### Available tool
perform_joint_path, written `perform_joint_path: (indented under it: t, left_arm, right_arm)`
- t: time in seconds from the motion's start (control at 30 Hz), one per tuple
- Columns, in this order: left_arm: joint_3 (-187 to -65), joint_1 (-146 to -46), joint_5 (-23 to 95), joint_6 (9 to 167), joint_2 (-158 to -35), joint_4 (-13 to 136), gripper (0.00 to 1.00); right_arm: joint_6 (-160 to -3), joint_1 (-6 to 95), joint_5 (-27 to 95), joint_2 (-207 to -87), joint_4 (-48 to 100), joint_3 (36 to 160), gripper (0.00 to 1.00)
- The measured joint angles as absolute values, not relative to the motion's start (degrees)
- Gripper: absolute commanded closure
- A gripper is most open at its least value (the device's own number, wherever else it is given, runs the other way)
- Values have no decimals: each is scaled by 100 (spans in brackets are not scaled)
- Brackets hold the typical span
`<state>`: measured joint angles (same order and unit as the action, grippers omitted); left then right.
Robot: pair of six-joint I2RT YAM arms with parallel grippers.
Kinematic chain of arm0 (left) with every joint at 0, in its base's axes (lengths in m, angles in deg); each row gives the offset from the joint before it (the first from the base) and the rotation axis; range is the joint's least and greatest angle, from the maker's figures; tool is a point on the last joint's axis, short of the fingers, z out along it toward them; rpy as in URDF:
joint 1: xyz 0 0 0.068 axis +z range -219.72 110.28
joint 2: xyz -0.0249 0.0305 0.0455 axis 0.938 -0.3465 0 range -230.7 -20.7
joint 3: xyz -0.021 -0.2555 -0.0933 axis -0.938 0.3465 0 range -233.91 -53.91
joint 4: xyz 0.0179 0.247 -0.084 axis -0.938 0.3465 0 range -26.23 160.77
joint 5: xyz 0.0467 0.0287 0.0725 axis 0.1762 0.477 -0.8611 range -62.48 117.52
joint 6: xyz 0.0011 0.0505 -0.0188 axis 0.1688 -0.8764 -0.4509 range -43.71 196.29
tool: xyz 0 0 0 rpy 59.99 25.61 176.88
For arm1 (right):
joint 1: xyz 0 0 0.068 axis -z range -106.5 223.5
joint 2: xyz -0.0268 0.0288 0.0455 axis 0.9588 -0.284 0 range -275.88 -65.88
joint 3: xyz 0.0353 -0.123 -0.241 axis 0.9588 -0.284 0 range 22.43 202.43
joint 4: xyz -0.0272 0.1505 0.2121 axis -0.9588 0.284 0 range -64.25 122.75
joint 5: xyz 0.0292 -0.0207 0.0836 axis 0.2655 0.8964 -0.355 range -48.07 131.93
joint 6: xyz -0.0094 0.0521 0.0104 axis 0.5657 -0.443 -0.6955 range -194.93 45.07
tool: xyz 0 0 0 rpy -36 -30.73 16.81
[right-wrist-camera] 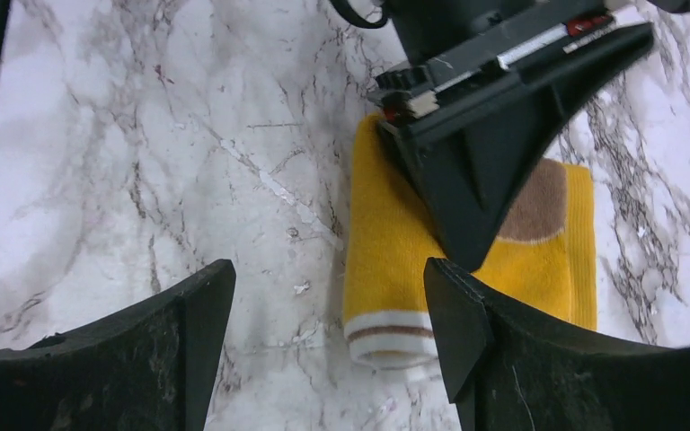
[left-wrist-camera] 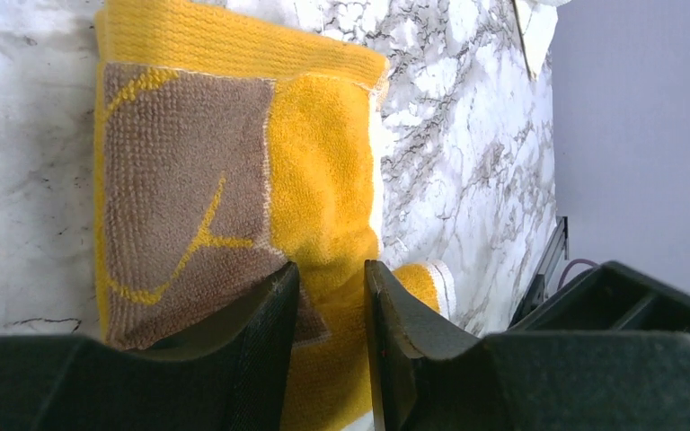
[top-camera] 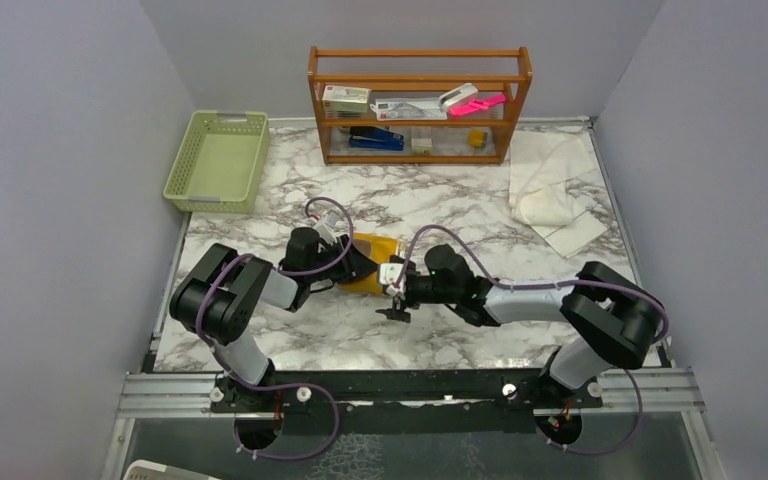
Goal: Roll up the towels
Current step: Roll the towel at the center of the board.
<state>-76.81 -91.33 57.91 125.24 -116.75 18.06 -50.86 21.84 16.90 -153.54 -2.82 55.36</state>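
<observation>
Lying near the middle of the counter [top-camera: 360, 340], the yellow towel [top-camera: 375, 272] is folded into a compact rectangle with brown patches on its upper face. In the right wrist view its white-and-brown striped end points toward 6 o'clock.

The left arm reaches in from 8 o'clock. The left end effector [left-wrist-camera: 331, 269] sits on the towel, its fingers a narrow gap apart with yellow cloth showing in the gap. I cannot tell whether they pinch the cloth or only press on it. One black finger covers the middle of the towel in the right wrist view and hides part of a brown patch.

The right arm comes in from 4 o'clock. The right end effector [right-wrist-camera: 328, 278] stands with its fingers wide apart and holds nothing. Bare marble and the towel's striped end lie between them, the towel closer to the finger at the lower right in the right wrist view.

Purple cables [top-camera: 325, 210] loop above both wrists and cross over the far edge of the towel in the top view.

The white towel [top-camera: 550, 190] lies crumpled at 2 o'clock on the counter, well apart from both arms. A green basket [top-camera: 228, 122] sits at 10 o'clock, and a wooden shelf [top-camera: 420, 55] stands against the back wall at 12 o'clock.
</observation>
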Motion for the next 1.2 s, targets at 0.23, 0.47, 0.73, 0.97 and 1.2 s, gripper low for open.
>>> perform_joint_path:
  t: [0.23, 0.47, 0.73, 0.97, 1.2]
  left_arm:
    - [-7713, -9157, 5791, 12524, -11780, 1686, 64]
    - [-7731, -9159, 5793, 12524, -11844, 1631, 64]
    - [-7812, -9153, 5796, 12524, -11900, 1646, 64]
    - [-7893, -8895, 5815, 12513, -11660, 2088, 64]
    - [-8094, -8431, 5389, 12201, -10327, 4061, 59]
  right_arm:
    - [-4251, 1902, 2234, -16136, -300, 5875, 30]
    - [-4076, 1900, 2645, -16361, -282, 6028, 48]
    - [-4264, 1889, 3202, -16530, -92, 6264, 72]
    - [-4679, 1882, 3340, -16702, 568, 6839, 88]
    - [-5674, 2379, 2291, -16727, 1232, 7289, 99]
